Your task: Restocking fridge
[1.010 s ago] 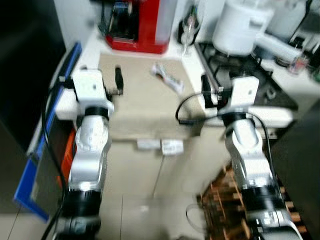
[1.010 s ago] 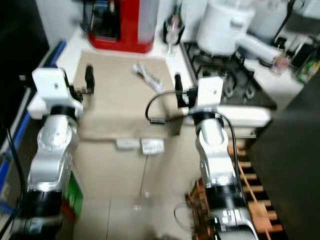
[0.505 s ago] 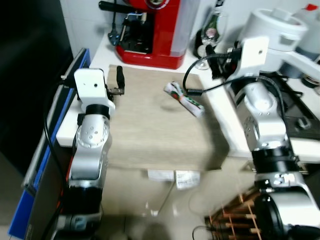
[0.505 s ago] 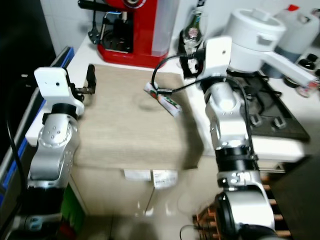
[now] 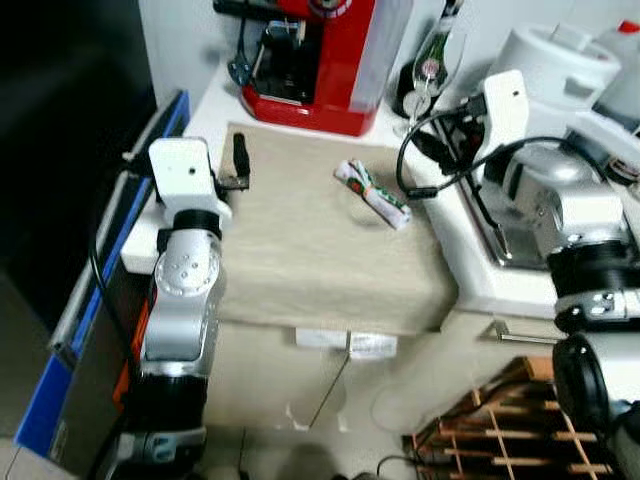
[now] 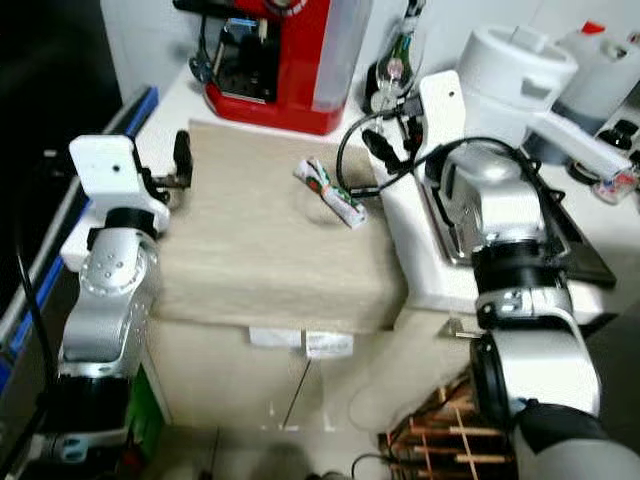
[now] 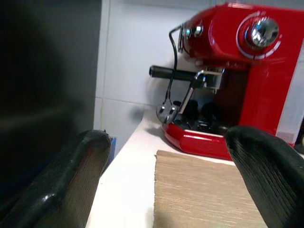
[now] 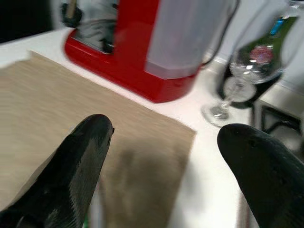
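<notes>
Head views: a small wrapped packet [image 5: 372,193] lies on the desk's beige mat [image 5: 300,250], between both arms; likely light, soft, crinkly, best pinched mid-length. Left wrist: left pincer [image 7: 175,185] spread, empty. Right wrist: right pincer [image 8: 166,175] spread, empty, above the mat.

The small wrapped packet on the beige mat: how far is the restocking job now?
Nothing looks done yet: the small white wrapped packet lies untouched on the beige mat, beside the red coffee machine. In hand: nothing; the right claw hovers open near the packet, the left claw open at the mat's far side. Left: grasping and carrying it.
</notes>
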Tool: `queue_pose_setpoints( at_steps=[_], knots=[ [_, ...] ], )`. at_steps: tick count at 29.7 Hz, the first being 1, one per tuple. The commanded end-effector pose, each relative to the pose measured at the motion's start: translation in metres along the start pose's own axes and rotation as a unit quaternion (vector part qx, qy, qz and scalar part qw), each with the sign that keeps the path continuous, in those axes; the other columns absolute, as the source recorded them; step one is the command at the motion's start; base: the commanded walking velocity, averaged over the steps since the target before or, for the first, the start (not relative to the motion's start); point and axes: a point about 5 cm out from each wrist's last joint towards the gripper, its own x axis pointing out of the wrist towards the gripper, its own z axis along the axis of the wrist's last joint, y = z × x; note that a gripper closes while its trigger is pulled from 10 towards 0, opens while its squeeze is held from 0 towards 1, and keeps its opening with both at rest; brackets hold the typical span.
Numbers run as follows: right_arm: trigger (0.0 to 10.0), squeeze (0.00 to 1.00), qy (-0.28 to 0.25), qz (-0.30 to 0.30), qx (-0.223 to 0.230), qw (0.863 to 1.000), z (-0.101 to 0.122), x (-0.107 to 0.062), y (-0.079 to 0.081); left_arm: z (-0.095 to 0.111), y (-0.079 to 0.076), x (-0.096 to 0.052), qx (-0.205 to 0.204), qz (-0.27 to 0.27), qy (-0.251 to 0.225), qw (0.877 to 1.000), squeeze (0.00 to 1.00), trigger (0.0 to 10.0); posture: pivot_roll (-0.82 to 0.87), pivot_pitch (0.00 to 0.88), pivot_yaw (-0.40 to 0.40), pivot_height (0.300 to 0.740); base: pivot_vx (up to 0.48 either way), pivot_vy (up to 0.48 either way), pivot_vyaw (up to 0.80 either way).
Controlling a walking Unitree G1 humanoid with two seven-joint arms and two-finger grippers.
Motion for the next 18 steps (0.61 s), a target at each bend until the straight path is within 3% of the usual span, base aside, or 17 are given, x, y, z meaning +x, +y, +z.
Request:
queue_pose_setpoints(
  at_steps=[1, 10, 18],
  knots=[
    [10.0, 0.0, 0.02, 0.023, 0.005, 1.0, -0.005, -0.003, 0.002, 0.0, -0.009, -0.004, -0.006, -0.012, 0.007, 1.0, 0.0, 10.0, 0.0, 0.0, -0.137, 0.74, 0.0, 0.0, 0.0],
    [10.0, 0.0, 0.067, 0.065, 0.015, 0.996, -0.02, -0.001, 0.008, -0.01, -0.023, -0.026, -0.009, -0.058, 0.041, 0.997, 0.0, 10.0, 0.0, 0.0, -0.139, 0.74, 0.0, 0.0, 0.0],
    [10.0, 0.0, 0.066, 0.078, 0.02, 0.995, -0.014, 0.01, 0.016, -0.007, -0.024, -0.025, -0.005, -0.062, 0.038, 0.997, 0.0, 10.0, 0.02, 0.0, -0.154, 0.74, 0.0, 0.0, 0.0]
  ],
)
